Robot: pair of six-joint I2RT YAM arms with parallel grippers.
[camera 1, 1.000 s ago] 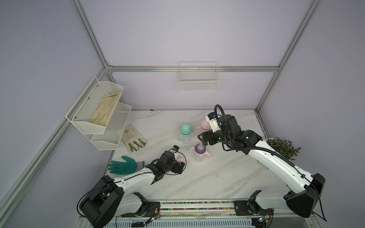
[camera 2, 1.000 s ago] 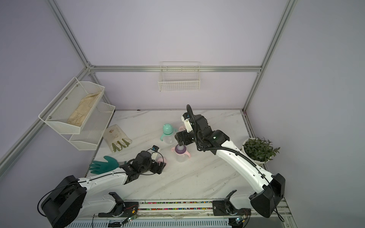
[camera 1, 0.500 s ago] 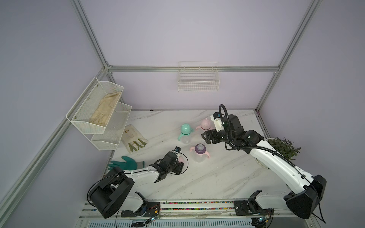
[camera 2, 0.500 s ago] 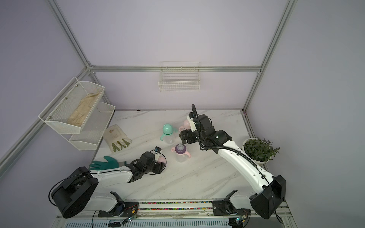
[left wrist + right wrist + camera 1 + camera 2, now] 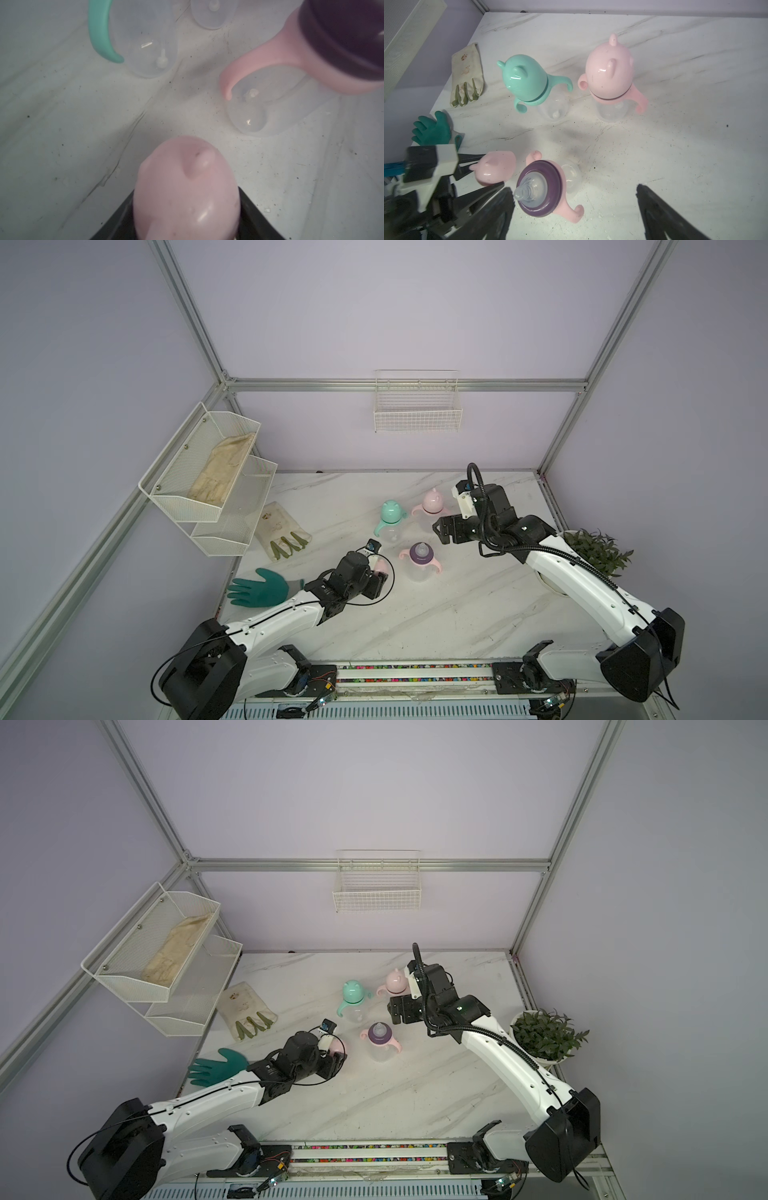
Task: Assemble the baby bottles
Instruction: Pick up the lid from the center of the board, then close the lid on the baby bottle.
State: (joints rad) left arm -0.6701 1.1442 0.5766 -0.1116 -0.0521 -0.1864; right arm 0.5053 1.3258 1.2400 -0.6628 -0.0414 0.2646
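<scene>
Three baby bottles stand mid-table. One has a mint eared cap [image 5: 391, 512] [image 5: 525, 80]. Another wears a pink cap [image 5: 432, 502] [image 5: 609, 70]. The uncapped bottle [image 5: 419, 560] [image 5: 542, 187] shows a purple collar, a bare nipple and pink handles. My left gripper [image 5: 380, 578] [image 5: 187, 199] is low on the table left of that bottle, shut on a loose pink dome cap [image 5: 381, 567] [image 5: 187, 187] [image 5: 496, 166]. My right gripper [image 5: 438, 531] [image 5: 574, 189] hangs open above and behind the uncapped bottle, holding nothing.
A green rubber glove [image 5: 259, 592] lies at the left edge beside my left forearm, with a beige glove [image 5: 282, 533] behind it. A two-tier wire shelf [image 5: 208, 481] hangs on the left wall and a wire basket [image 5: 417, 408] on the back wall. A potted plant [image 5: 598, 549] stands at the right.
My left jaws have closed from wide open onto the pink dome cap, and the left gripper has stayed at about the same height. The right arm edged slightly right and stays open.
</scene>
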